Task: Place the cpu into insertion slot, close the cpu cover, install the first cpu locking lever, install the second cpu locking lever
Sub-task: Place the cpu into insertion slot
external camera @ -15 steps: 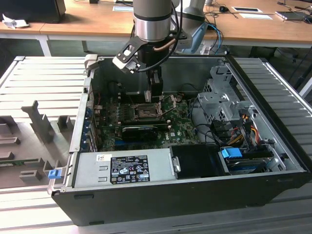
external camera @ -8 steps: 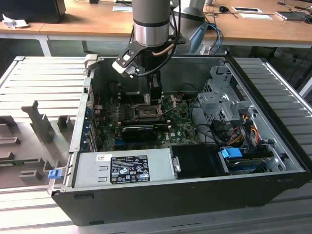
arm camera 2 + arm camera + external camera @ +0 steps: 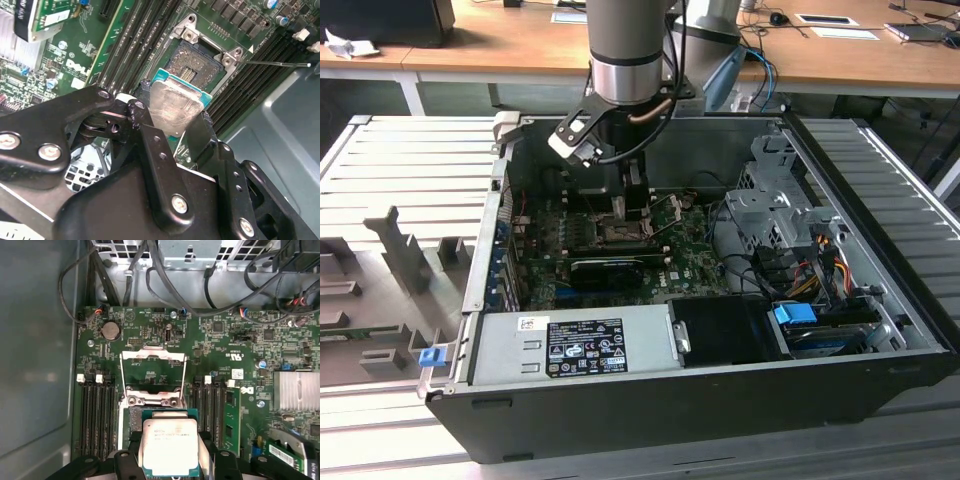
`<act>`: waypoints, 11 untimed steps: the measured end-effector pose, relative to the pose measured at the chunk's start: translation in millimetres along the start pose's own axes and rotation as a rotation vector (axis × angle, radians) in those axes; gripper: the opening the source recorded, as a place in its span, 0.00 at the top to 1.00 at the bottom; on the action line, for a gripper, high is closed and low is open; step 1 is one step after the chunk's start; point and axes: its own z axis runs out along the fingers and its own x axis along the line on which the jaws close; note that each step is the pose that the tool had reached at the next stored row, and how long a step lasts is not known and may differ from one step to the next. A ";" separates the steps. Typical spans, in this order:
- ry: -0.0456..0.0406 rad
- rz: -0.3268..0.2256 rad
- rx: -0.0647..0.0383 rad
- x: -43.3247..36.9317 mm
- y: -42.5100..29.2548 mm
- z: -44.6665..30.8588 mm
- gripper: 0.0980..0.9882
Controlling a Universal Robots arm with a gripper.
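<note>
Gripping the cpu [image 3: 176, 105], a thin square chip with a dull, smudged silvery face and a narrow teal-green border, the two black fingers [image 3: 144, 117] of the gripper [image 3: 174, 125] press on two opposite edges of it. In the first wrist view the cpu [image 3: 170, 442] shows faint print on its pale metal lid between the gripper's [image 3: 170, 456] tips. It is held off the green circuit board [image 3: 150, 330], partly over the insertion slot [image 3: 197, 62], a square black socket with a silvery metal rim whose contact field lies bare. The cpu cover [image 3: 152, 356], a silvery-grey metal frame plate with a square window, is swung back from the socket. In the exterior view the gripper [image 3: 625, 205] reaches down into an open black computer case [image 3: 720, 400].
</note>
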 end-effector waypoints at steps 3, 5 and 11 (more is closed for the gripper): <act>0.0000 0.000 0.000 2.9 -1.6 6.7 0.52; 0.0002 0.000 0.000 4.1 -3.4 11.6 0.52; 0.0001 0.000 0.000 8.1 -7.6 21.7 0.52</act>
